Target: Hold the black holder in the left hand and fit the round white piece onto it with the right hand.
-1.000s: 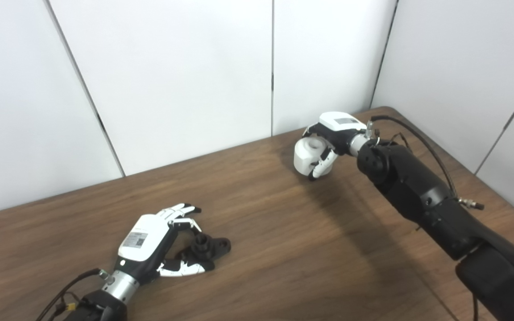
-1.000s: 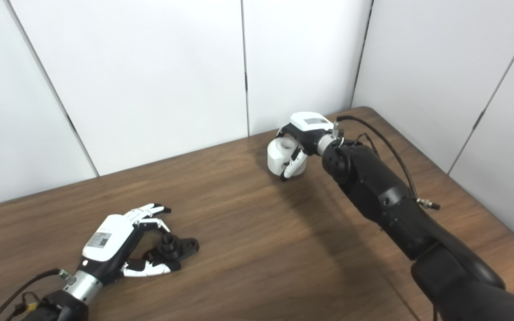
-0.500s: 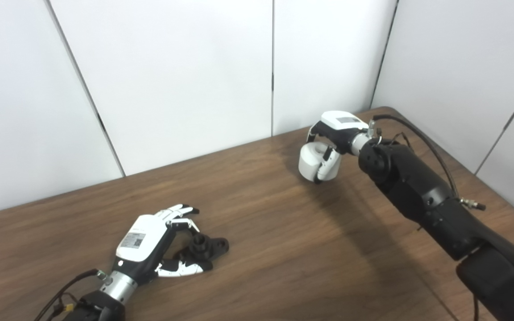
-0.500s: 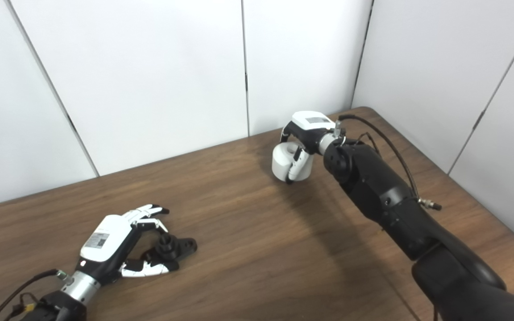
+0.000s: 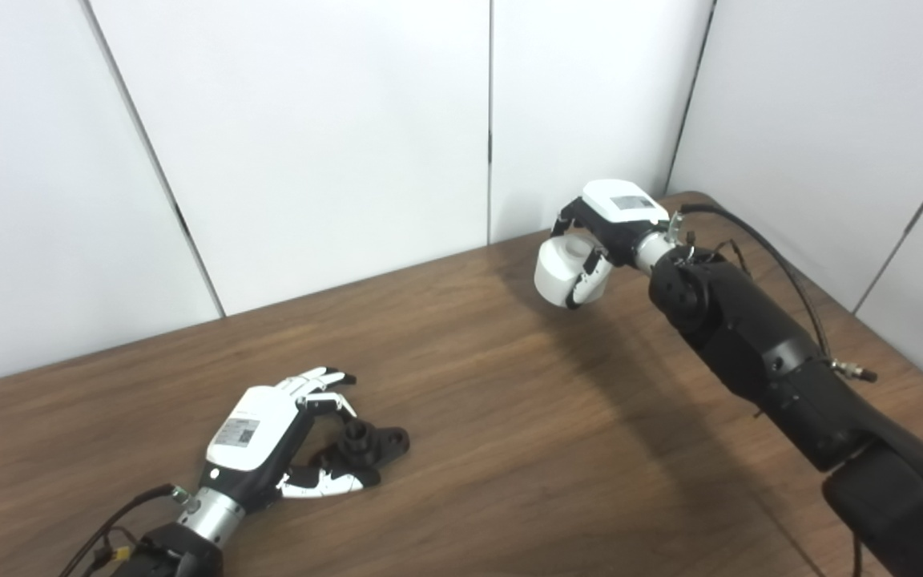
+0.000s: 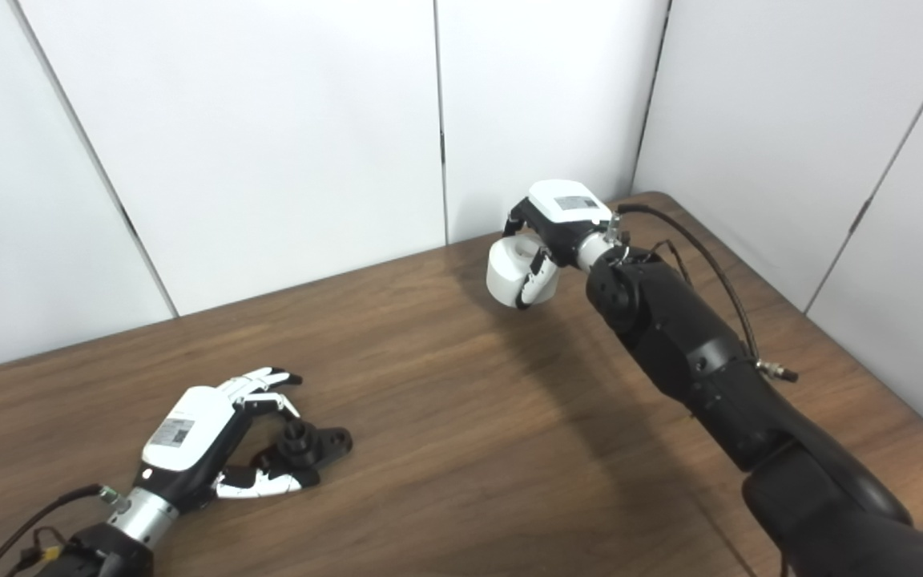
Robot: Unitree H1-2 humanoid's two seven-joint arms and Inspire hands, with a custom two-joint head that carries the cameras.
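right robot hand (image 5: 602, 240): grasped round white piece (image 5: 559, 269), off desk (image 5: 509, 449) at far side | left robot hand (image 5: 269, 437): thumb and finger closed on black holder (image 5: 369, 445), at desk | piece likely rigid, light, smooth; grip sidewall, bore clear

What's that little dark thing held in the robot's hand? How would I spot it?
Look at the near left part of the brown table, where the left hand rests. The black holder is held in its fingertips: small, flat, with a short upright stub, the table's only dark piece.
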